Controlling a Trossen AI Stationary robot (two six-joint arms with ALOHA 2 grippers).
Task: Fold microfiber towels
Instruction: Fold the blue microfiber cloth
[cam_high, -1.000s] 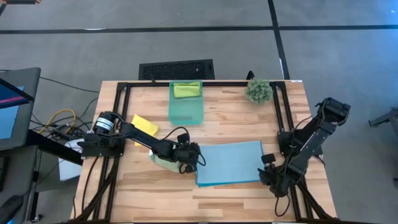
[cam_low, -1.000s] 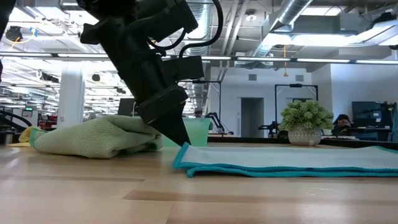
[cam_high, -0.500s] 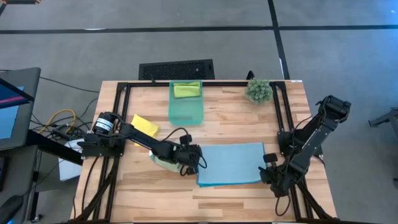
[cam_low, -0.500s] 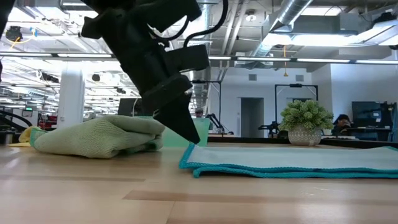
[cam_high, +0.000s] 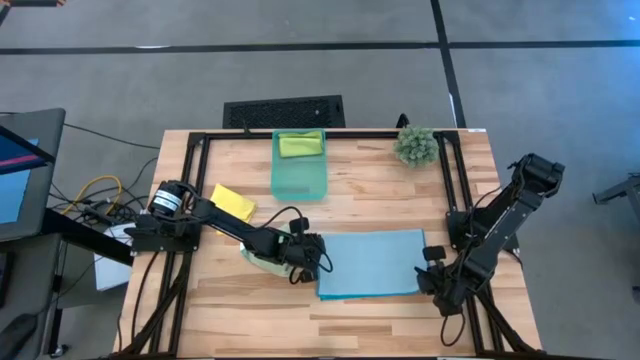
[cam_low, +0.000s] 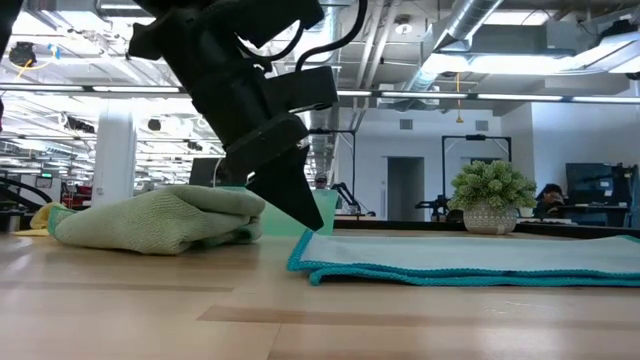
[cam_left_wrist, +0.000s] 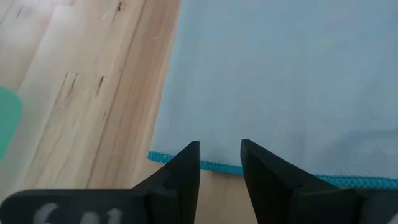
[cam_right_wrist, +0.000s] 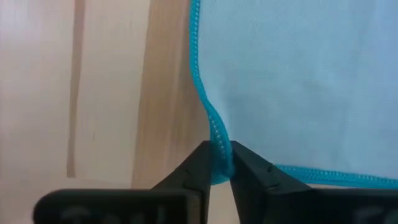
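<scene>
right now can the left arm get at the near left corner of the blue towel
Probably yes. The left gripper hovers with fingers apart right at the light blue towel's hemmed edge, bare table beside it. The pale green towel lies behind it, not between.

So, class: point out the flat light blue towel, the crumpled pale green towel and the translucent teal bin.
light blue towel (cam_high: 372, 262), high view, its middle
pale green towel (cam_low: 150, 220), low view, its bulge
teal bin (cam_high: 300, 178), high view, bare floor
</scene>
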